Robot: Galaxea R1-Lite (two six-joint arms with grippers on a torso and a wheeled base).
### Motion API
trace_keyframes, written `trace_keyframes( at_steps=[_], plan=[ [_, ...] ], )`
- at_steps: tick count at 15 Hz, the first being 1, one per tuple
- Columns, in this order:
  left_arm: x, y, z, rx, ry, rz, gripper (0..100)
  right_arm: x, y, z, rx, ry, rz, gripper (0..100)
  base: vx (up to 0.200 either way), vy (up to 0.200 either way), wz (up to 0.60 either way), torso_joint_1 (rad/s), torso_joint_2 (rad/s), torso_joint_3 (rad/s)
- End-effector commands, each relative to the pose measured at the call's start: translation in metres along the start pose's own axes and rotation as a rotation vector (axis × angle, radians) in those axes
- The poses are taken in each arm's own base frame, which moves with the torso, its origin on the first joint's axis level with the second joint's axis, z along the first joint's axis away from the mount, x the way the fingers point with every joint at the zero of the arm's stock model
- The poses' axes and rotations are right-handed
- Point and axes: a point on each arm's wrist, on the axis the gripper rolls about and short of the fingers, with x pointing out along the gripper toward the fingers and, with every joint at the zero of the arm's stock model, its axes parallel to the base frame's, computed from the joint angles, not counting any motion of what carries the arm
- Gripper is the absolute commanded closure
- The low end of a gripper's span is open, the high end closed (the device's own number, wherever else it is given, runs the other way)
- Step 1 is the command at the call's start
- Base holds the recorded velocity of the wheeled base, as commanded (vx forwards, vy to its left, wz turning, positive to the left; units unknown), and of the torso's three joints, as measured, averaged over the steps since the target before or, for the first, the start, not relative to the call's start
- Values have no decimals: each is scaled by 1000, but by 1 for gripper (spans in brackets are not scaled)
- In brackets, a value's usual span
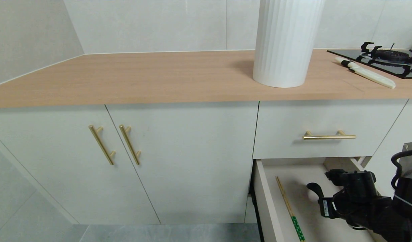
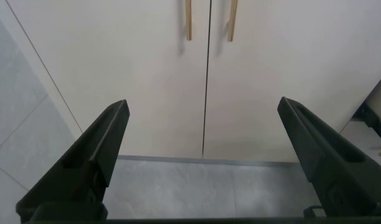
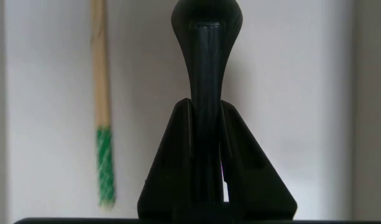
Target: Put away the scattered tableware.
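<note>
While wooden chopsticks (image 1: pixel 287 204) lie nearby, right tool (image 3: pixel 206 127) clamps black spoon (image 3: pixel 206 37)

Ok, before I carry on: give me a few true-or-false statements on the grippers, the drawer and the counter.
1. The right gripper is shut on a black round-headed utensil. True.
2. The lower drawer is pushed shut. False: the pale lower drawer stands pulled open.
3. Wooden chopsticks with green ends lie inside that drawer. True.
4. The left gripper holds a knife. False: the left gripper is open and empty; the cream-bladed knife lies on the wooden countertop.
</note>
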Motion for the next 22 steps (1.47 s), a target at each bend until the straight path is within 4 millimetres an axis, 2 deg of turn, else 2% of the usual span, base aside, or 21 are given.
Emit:
trace_keyframes(
  at_steps=[1, 8, 9, 14, 16, 18, 21, 22],
  plan=[
    [0, 0, 0, 0, 1, 1, 0, 9, 0, -13, -7, 50, -6, 100, 0, 0, 0, 0, 0, 0],
    [0, 0, 0, 0, 1, -1, 0, 9, 0, -13, -4, 48, -7, 100, 0, 0, 0, 0, 0, 0],
    [0, 0, 0, 1, 1, 1, 0, 8, 0, -12, -4, 47, -7, 0, 0, 0, 0, 0, 0, 0],
    [0, 0, 0, 0, 1, 1, 0, 5, 0, -9, -2, 32, -5, 0, 0, 0, 0, 0, 0, 0],
    [0, 0, 0, 0, 1, 1, 0, -4, -1, -3, 1, 0, -2, 0, 0, 0, 0, 0, 0, 0],
    [0, 0, 0, 0, 1, 1, 0, -23, -1, 10, 11, -70, 7, 0, 0, 0, 0, 0, 0, 0],
    [0, 0, 0, 0, 1, 1, 0, -79, -4, 39, 25, -195, 15, 0, 0, 0, 0, 0, 0, 0],
    [0, 0, 0, 0, 1, 1, 0, -89, -4, 44, 25, -202, 17, 0, 0, 0, 0, 0, 0, 0]
  ],
)
